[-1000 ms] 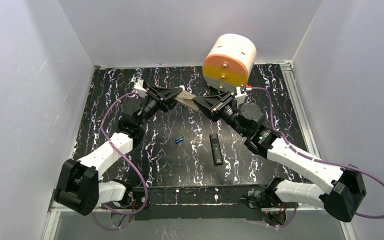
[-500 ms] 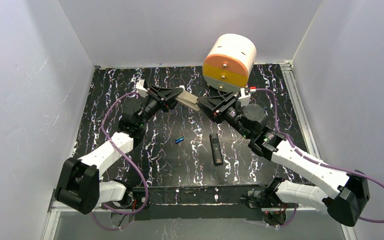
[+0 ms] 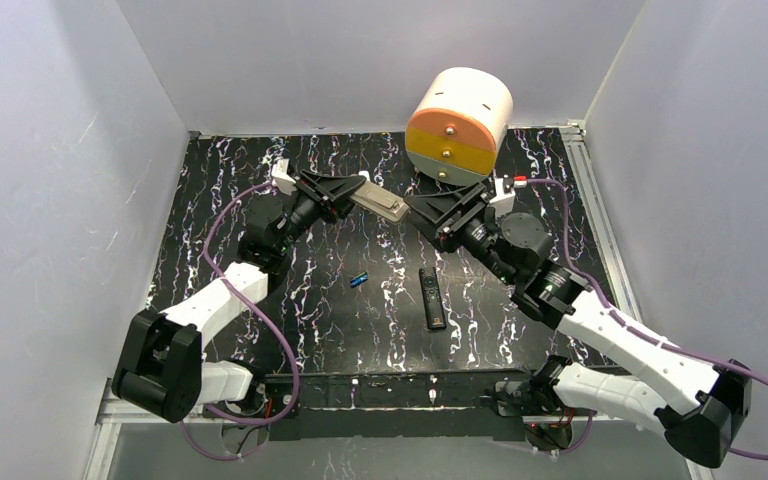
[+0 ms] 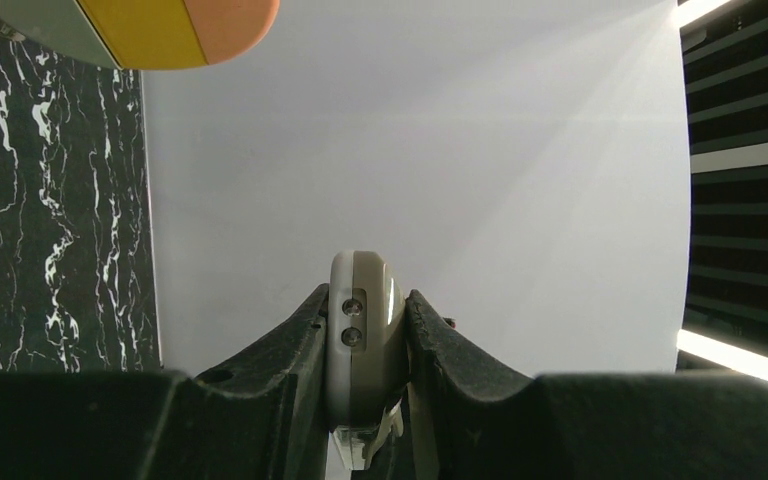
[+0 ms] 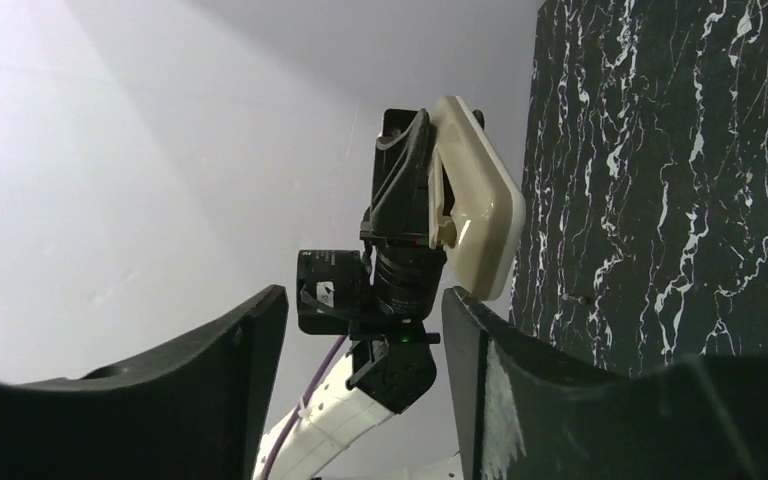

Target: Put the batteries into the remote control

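My left gripper [image 3: 358, 192] is shut on the white remote control [image 3: 385, 206] and holds it above the table, its free end pointing right. In the left wrist view the remote [image 4: 360, 330] stands on edge between the fingers, which pinch it from both sides. My right gripper [image 3: 418, 208] is open and empty, just right of the remote's free end and apart from it. In the right wrist view the remote [image 5: 480, 205] shows its greyish-tan back beyond the spread jaws of my right gripper [image 5: 360, 305]. The blue battery [image 3: 359, 279] lies on the table. The dark battery lies right against it.
A slim black remote [image 3: 431, 297] lies on the black marbled table [image 3: 260, 330] right of the blue battery. A large white, orange and yellow drum [image 3: 457, 125] stands at the back, close behind my right gripper. Grey walls enclose the table.
My right gripper has drawn back to the right, away from the remote's end that it was at before. The left gripper has kept the remote nearly in place.
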Controlling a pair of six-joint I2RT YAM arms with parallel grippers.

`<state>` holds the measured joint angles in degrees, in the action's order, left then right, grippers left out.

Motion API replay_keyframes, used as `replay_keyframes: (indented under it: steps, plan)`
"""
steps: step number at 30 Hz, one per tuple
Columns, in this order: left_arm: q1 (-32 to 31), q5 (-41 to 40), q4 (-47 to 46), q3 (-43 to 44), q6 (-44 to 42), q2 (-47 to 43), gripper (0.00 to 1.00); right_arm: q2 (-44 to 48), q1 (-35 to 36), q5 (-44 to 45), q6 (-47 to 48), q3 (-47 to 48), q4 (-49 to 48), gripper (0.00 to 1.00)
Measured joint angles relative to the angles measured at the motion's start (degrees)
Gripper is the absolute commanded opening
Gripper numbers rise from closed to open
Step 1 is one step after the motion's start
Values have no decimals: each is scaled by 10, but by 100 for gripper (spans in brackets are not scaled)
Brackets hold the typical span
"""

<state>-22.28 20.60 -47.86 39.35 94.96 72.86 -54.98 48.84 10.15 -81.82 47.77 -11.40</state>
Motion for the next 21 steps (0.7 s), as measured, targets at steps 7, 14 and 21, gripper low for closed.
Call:
replay_keyframes:
  steps: [7,14,21]
  plan:
    - [2,17,1,0,-31,0,0,28,-1,3,73,15,91,93]
    - [4,93,2,18,-57,19,0,6,-6,-12,121,18,129,99]
    - [4,178,3,26,-70,36,0,-17,-23,-49,129,18,104,93]
